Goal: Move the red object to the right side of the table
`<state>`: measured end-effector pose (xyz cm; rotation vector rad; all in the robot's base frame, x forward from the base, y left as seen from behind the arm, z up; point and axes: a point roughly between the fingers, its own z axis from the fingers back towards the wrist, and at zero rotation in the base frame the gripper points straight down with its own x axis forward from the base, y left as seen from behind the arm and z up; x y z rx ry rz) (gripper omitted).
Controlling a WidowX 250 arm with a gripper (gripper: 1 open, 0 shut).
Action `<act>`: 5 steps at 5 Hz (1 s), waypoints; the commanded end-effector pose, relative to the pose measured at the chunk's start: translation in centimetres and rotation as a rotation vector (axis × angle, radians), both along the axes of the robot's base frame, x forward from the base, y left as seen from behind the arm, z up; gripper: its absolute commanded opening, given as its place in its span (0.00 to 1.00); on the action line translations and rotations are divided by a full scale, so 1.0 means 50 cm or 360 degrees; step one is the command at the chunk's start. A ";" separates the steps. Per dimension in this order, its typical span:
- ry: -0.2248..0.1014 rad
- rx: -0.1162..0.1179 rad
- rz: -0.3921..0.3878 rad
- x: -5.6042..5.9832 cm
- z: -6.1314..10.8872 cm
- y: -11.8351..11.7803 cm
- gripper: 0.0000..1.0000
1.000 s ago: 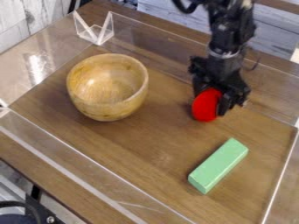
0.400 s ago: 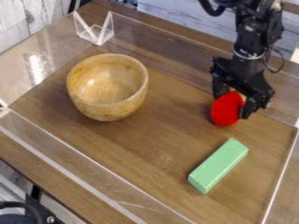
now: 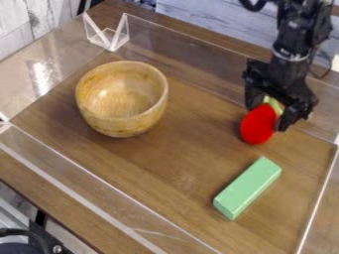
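Observation:
The red object (image 3: 259, 125), a small rounded toy strawberry, lies on the brown wood-grain table (image 3: 185, 149) towards its right side. Its leafy yellow-green top points up into the gripper. My black gripper (image 3: 280, 105) stands just above and behind it, jaws open, one finger on each side of the fruit's upper end. The fingers look spread away from the fruit, and it rests on the tabletop.
A wooden bowl (image 3: 122, 96) sits left of centre. A green rectangular block (image 3: 248, 188) lies near the front right, just below the strawberry. Clear acrylic walls (image 3: 307, 234) edge the table, and a folded clear piece (image 3: 106, 32) stands at the back left.
The gripper carried the red object rightward across the table, then opened its jaws around it. The strawberry now rests on the tabletop at the right.

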<state>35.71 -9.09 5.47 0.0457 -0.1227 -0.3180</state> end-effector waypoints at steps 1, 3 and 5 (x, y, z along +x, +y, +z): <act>-0.0171 -0.0021 -0.0005 0.017 0.088 -0.011 1.00; -0.0220 0.0011 -0.0002 0.011 0.136 -0.013 1.00; -0.0246 0.0030 0.0002 -0.002 0.173 -0.005 1.00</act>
